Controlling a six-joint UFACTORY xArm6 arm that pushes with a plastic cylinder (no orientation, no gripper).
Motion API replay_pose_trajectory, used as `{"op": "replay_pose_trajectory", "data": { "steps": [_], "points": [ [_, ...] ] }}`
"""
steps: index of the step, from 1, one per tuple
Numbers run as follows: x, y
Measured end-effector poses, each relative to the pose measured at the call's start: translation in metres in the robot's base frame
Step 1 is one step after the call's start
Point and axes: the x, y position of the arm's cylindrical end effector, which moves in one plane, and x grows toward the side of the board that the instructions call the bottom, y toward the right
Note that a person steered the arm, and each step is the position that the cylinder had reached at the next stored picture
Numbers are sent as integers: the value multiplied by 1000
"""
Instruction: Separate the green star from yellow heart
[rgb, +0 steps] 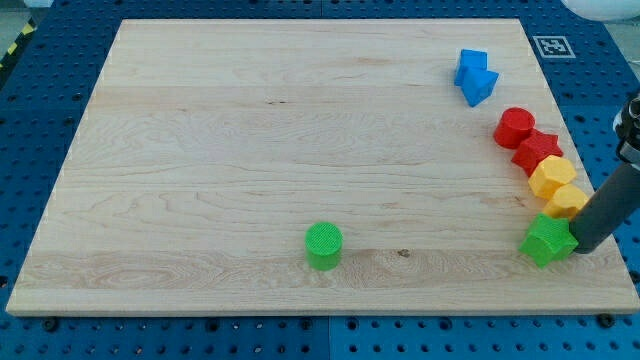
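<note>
Camera view, green star (548, 240) as landmark: low at the view's right, close to the bottom-right corner of the wooden worktop (250, 150), still touching or nearly touching the yellow heart (567, 201) just above and slightly right of it. Immediately right of the star, the dark rod, with my tip (583, 249) pressed against or right beside the star's right-hand edge. No jaws on this end effector, so nothing open or closed and nothing held; contact by pushing only.

Further above the star, past the heart, a second yellow block (551, 177), shape unclear, perhaps rounded or hexagonal, tight against the heart. Above that, a red star-like block (537, 151) and then a red cylinder (514, 128), the whole run forming a slanted chain leading up and slightly left from the star. Higher still, well apart from the chain, two blue blocks (475, 76) touching each other near the worktop's top-right. Far to the star's left, alone near the bottom edge, a green cylinder (323, 245).

Progress, judged from this layout: separation barely begun or not begun, no clear gap yet between star and heart. Remaining: a push leftward across open wood, away from the heart, with care not to drag the heart along or slide past the star's points.
</note>
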Motion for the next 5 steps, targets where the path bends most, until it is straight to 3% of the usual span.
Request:
{"op": "replay_pose_trajectory", "data": {
  "steps": [5],
  "points": [
    [4, -42]
  ]
}}
